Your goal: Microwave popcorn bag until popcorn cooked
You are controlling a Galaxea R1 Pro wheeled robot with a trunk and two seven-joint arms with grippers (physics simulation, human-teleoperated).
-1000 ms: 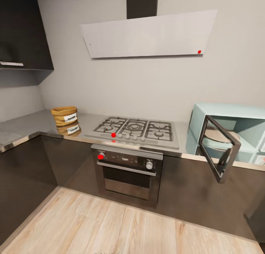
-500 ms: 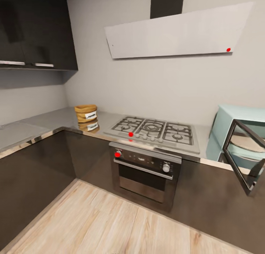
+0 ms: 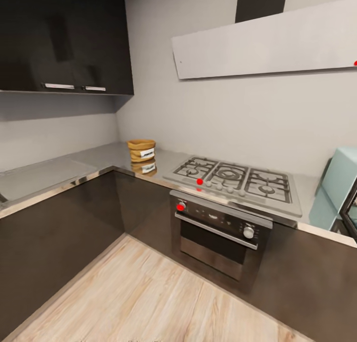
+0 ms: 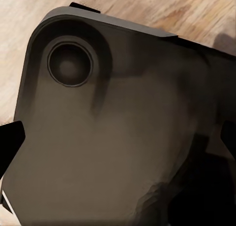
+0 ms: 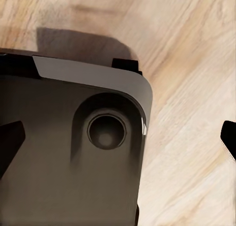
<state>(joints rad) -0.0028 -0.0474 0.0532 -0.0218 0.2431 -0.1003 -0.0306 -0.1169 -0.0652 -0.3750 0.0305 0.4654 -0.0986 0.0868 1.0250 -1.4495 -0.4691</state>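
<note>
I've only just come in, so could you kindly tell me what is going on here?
Nothing is being handled yet. The robot faces a kitchen corner; both wrist cameras look down at its own dark base over the wooden floor. The popcorn bag stands untouched on the countertop, left of the gas hob. A sliver of the microwave shows at the right edge, its door ajar.

The tan popcorn bag (image 3: 142, 150) stands upright on the glossy grey countertop (image 3: 99, 159), left of the gas hob (image 3: 235, 180); the mint-blue microwave (image 3: 338, 188) sits right of it.

Tan popcorn bag (image 3: 141, 150) (white label), grey glossy countertop (image 3: 59, 171), mint-blue microwave (image 3: 339, 180), pale wood-grain floor (image 3: 148, 297)
</note>
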